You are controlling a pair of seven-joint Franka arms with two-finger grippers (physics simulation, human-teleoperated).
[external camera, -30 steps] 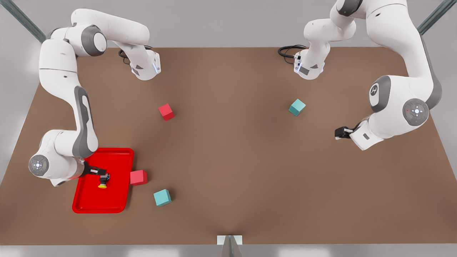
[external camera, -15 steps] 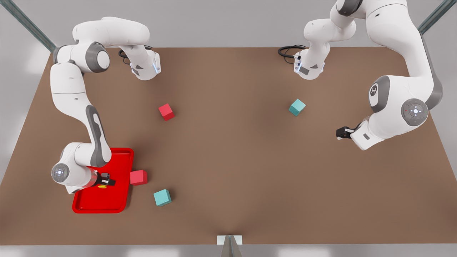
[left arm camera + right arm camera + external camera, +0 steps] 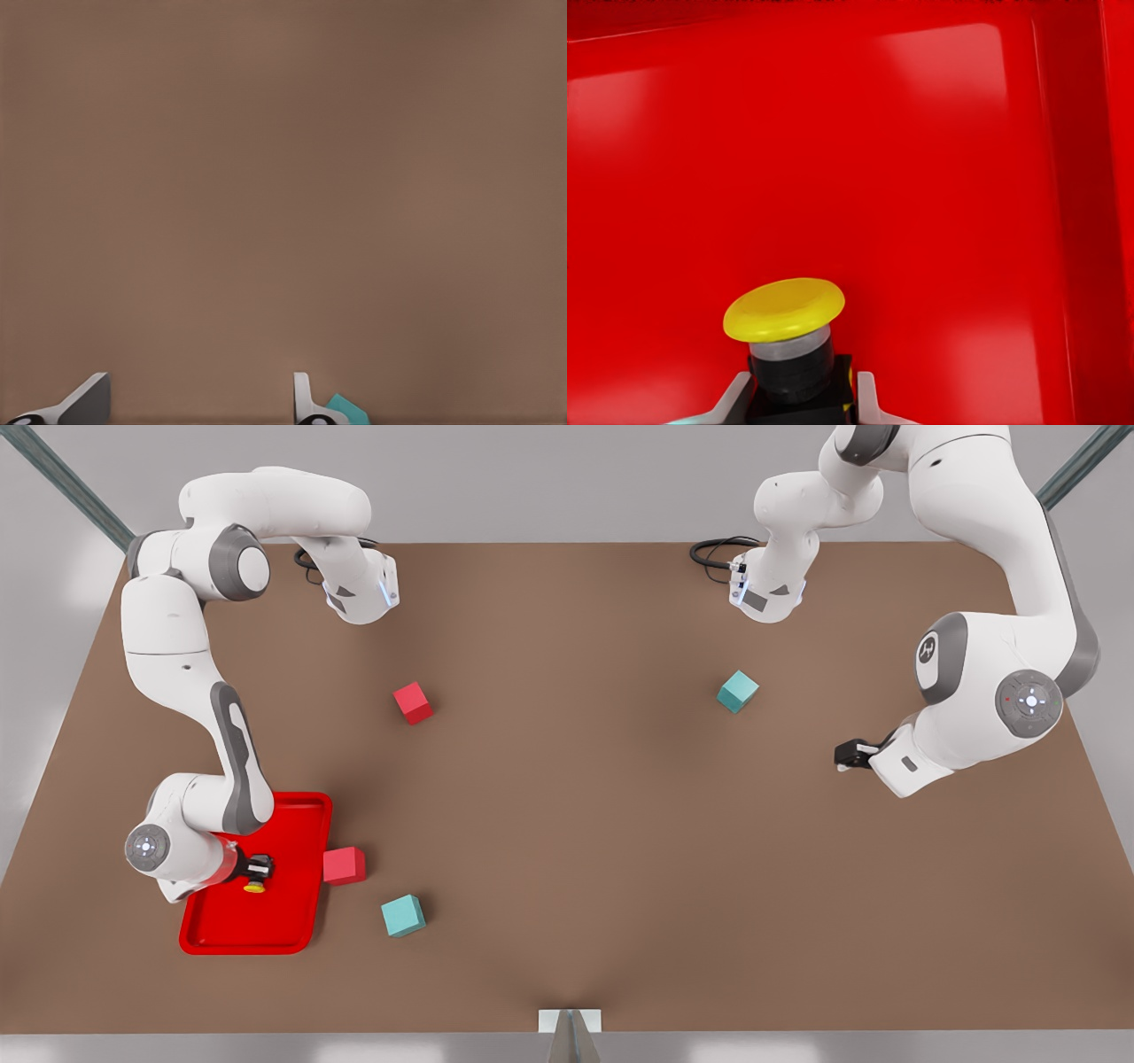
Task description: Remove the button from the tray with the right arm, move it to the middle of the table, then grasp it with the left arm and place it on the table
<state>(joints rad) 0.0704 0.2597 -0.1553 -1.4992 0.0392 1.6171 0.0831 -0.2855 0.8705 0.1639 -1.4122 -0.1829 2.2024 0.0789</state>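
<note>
Right arm's black two-finger hand (image 3: pixel 258 865) is down inside the bright red shallow tray (image 3: pixel 288 921) at the front view's left, near the tabletop's near edge. The small dark grey button with round yellow cap (image 3: pixel 255 885) sits right at the fingertips, touching them.

Right wrist view: button (image 3: pixel 788 332) body sits between the two light fingertips (image 3: pixel 866 398), one each side, snug against the dark body, cap pointing away from the hand, red tray floor (image 3: pixel 833 159) behind it. Hand closed down narrow on the button. Can't tell whether the button is resting on the tray floor or raised off it.

Left arm's black hand (image 3: pixel 846 755) hangs over bare matte brown tabletop (image 3: pixel 576 824) at the front view's right, well apart from the tray; that arm waits. Left wrist view: its fingertips (image 3: pixel 301 398) stand spread apart with nothing between them, bare tabletop (image 3: pixel 283 177) ahead, a corner of a teal cube (image 3: pixel 347 410) just beside one fingertip.

Other items on the tabletop:
- red cube (image 3: pixel 344 864) just beside the tray's edge
- teal cube (image 3: pixel 403 915) near it
- second red cube (image 3: pixel 413 702) further back
- second teal cube (image 3: pixel 737 691) toward the left arm's side
</note>
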